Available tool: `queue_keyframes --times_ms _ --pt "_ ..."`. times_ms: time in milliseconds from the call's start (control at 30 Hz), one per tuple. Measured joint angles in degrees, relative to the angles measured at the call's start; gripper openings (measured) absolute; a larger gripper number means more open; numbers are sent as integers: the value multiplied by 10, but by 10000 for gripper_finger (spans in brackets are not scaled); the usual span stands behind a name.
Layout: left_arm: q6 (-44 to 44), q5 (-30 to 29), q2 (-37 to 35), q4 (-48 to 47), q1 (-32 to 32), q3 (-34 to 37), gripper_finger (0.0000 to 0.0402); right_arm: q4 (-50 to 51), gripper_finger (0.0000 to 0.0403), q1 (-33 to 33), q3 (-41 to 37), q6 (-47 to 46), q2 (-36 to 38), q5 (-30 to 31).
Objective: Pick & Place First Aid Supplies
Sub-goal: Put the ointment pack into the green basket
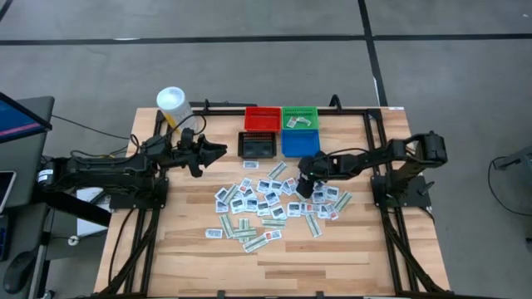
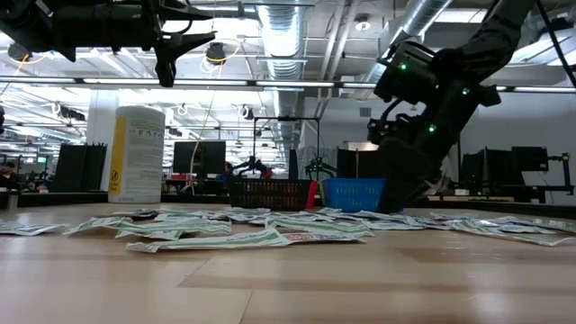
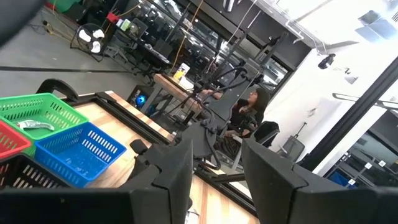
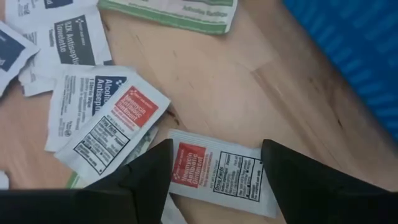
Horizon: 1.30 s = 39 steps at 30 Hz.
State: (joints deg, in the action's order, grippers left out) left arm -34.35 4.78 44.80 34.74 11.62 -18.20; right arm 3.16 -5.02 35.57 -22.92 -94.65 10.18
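Many small flat first aid packets lie scattered on the wooden table, white squares and narrow green-white strips. My right gripper is open and points steeply down at the pile's right part. Its two fingers stand on either side of a white packet with a red label, which lies flat on the wood. In the low view its fingertips are close to the tabletop. My left gripper is open with nothing between its fingers and hangs high over the table's left part, pointing about level.
Four small bins stand at the far middle: red, green with a packet inside, black and blue. A white tub with a yellow label stands at the far left. A person sits beyond the table.
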Motion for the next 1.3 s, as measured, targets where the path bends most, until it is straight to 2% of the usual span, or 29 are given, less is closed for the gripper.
queue_keyframes --times_ms 233,633,1067,1300 --pt "0 0 0 0 0 0 140 4 213 3 0 -5 -8 -1" --pt "0 0 0 0 0 0 140 11 104 3 -2 -7 -4 -8" --pt "0 0 0 0 0 0 140 13 9 4 -3 -16 -5 -9" --pt "0 0 0 0 0 0 140 30 2 4 -4 -27 36 -6"
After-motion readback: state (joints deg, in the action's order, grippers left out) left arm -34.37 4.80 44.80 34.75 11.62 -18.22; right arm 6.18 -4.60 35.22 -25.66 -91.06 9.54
